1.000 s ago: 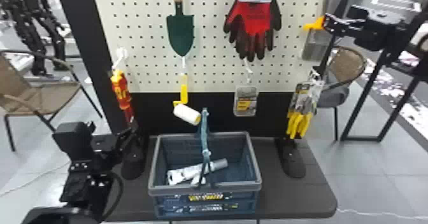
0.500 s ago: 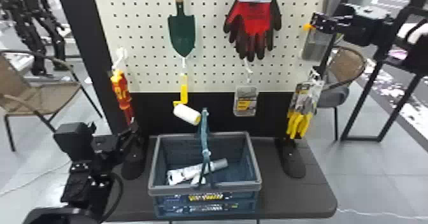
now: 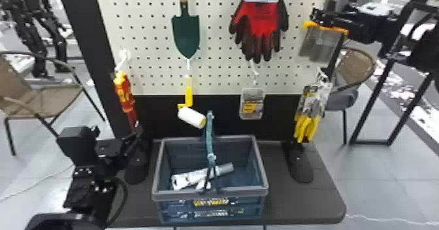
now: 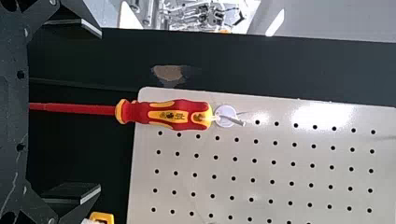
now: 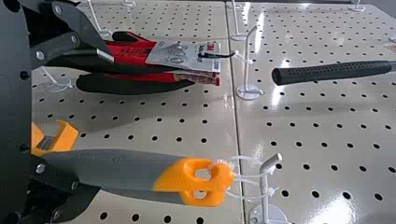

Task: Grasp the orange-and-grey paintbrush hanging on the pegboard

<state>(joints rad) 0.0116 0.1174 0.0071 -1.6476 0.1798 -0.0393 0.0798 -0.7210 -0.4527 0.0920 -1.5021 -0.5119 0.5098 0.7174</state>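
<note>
The pegboard (image 5: 299, 114) looks glossy, the paintbrush handle (image 5: 126, 168) like smooth plastic

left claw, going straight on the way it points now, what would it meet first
Probably the red-and-yellow screwdriver, hanging on the pegboard and lined up with the open left claw, though depth is unclear.

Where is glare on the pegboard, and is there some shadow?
Left wrist view: glare on the pegboard, beyond the screwdriver; right wrist view: glare around the black handle and beyond the paintbrush, with a soft shadow beside the gloves.
</note>
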